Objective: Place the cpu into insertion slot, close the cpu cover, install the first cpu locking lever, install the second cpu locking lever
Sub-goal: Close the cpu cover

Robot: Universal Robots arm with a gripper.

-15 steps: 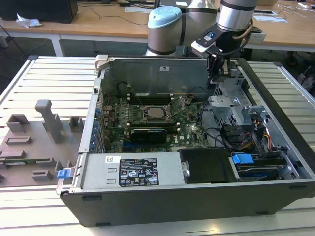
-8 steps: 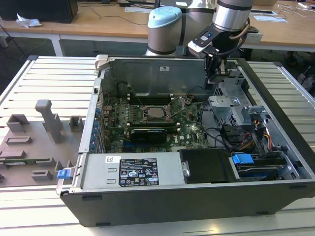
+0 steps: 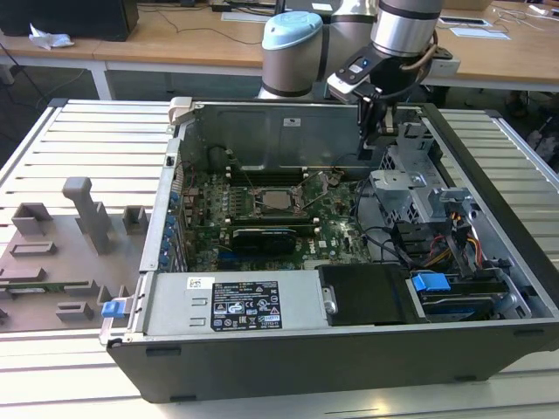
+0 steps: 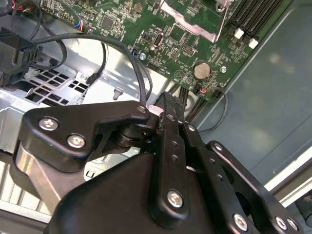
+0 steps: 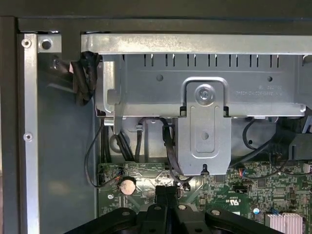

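In the exterior view an open computer case lies on the table. On its green board sits the insertion slot, where a dull silver square, the cpu, shows inside a silvery rim. One corner of that slot also appears in the second wrist view; I cannot tell how the cpu cover or the levers stand. My gripper hangs above the case's far right corner, well clear of the slot. Its black fingers are pressed together with nothing between them, as the first wrist view's fingertips also show.
A grey metal drive cage with a bracket and black cables lies under the gripper. A coin cell sits on the board edge nearby. The labelled power supply fills the left part of the case front. Grey fixture blocks stand on the exterior view's left.
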